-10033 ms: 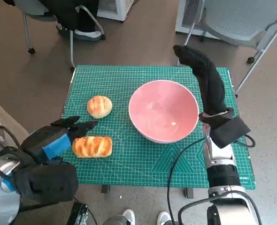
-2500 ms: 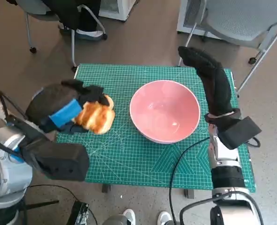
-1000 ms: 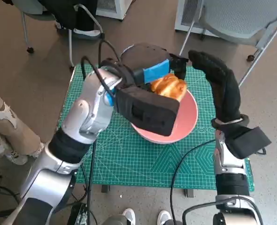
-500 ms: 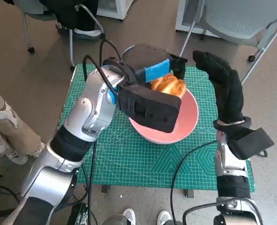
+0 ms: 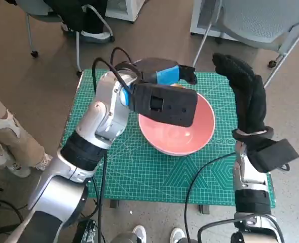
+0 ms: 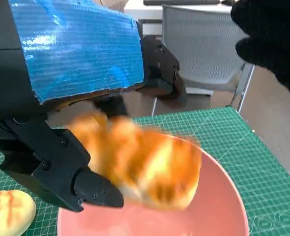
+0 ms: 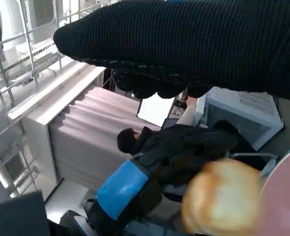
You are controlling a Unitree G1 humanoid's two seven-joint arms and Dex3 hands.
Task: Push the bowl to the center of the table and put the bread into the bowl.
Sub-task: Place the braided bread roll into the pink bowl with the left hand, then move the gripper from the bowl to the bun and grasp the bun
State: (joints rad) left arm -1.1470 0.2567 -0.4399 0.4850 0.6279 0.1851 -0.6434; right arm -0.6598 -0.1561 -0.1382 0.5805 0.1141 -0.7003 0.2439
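Observation:
The pink bowl stands on the green mat, right of its middle. My left hand hovers over the bowl's far rim with its fingers spread. The long golden bread is blurred just under those fingers, above the bowl; nothing visibly grips it. In the right wrist view the bread hangs below the left hand. In the head view my wrist block hides it. My right hand stands upright beside the bowl's right rim, holding nothing.
A round bun lies on the mat on the bowl's left, hidden by my left arm in the head view. A grey office chair stands behind the table and another chair at the far left. A person's leg is at the left.
The left hand has moved up and across from the left to over the bowl's far rim and the long bread has come loose from its fingers. The right hand has edged slightly to the right.

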